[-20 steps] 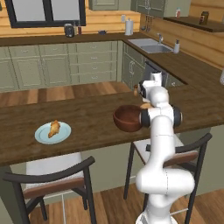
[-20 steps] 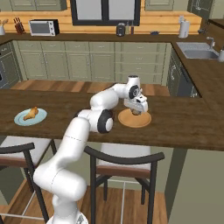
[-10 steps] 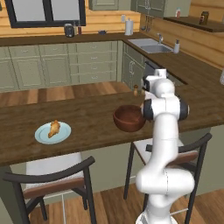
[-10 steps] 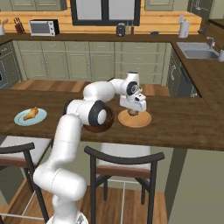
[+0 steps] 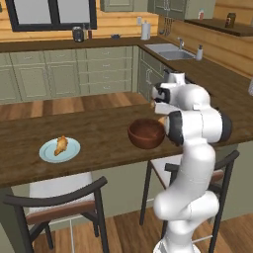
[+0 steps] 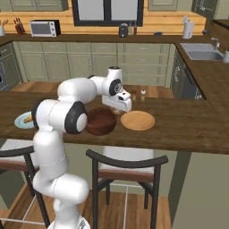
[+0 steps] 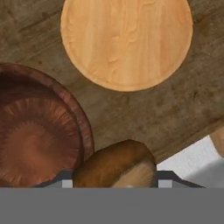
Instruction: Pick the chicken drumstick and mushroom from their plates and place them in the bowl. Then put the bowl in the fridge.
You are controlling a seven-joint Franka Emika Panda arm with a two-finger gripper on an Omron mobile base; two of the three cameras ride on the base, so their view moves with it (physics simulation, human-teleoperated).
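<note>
- Presently the tool (image 7: 114,181) is clamped on the mushroom (image 7: 116,164); in the hand view a brown cap with a paler underside sits right between the finger tips.
- The mushroom hangs above the bench (image 5: 99,123), just beside the rim of the bowl (image 7: 83,127) and not over its hollow. Judged: mid-carry, with a short shift toward the bowl needed before release.
- The tan-orange plate (image 7: 127,39) lies bare, just beside the bowl but apart from it, which fits the mushroom being lifted off it.
- The bowl sits upright near the bench's front edge, nothing inside it.
- The chicken drumstick (image 5: 61,145) rests on the pale blue plate (image 5: 47,154), well apart to the left in the left base view; not yet fetched.
- Arm pose: folded tight, elbow high, forearm doubling back so the hand points down over the gap between bowl and tan plate, raised well above the bench.
- Risk, judged: let go here and the mushroom lands on the rim or the bench.
</note>
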